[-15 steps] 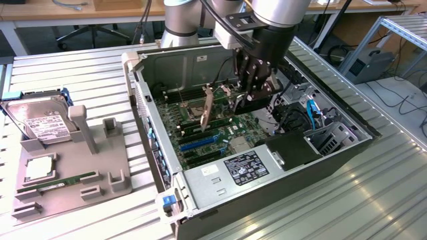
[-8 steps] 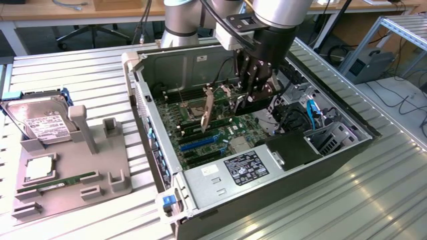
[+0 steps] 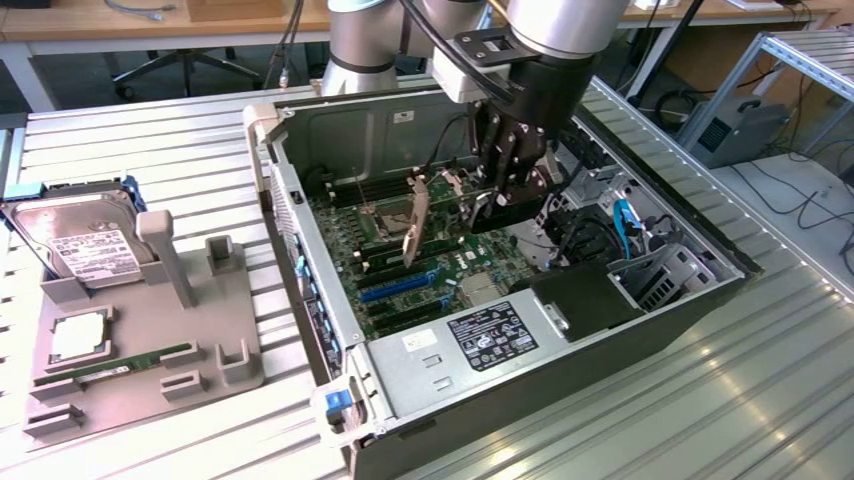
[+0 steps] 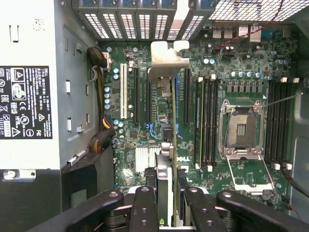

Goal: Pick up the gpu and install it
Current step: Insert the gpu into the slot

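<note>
Looking into the open computer case, you see the gripper low inside it, above the green motherboard. Its fingers are closed on the gpu and hold the card on its edge. The silver-beige bracket points toward the slotted back wall of the case. The card stands over the long expansion slots, between the power supply and the CPU socket. Whether its lower edge sits in a slot, you cannot tell. Outside the case, at the exterior view's left, a grey holder carries a hard drive and a RAM stick, well apart from the gripper.
</note>
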Tool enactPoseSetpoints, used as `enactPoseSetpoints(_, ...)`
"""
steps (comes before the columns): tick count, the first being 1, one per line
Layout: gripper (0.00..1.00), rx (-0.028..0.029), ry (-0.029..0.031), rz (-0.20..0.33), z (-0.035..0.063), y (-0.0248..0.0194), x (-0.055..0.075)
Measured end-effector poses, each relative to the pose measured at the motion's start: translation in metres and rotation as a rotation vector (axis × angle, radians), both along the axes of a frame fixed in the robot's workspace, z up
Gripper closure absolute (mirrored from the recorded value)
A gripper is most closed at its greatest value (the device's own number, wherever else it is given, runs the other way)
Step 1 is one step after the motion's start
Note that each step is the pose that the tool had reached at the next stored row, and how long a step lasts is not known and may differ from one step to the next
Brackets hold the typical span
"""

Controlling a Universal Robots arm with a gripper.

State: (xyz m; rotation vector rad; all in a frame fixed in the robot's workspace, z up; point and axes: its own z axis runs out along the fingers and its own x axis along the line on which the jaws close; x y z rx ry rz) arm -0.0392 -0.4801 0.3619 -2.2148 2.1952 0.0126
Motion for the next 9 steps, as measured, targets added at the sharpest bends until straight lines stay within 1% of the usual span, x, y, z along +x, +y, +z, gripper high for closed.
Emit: enactPoseSetpoints(9, 0.73, -0.0009, 0.0000, 0.000, -0.0001, -0.0036, 0.0000)
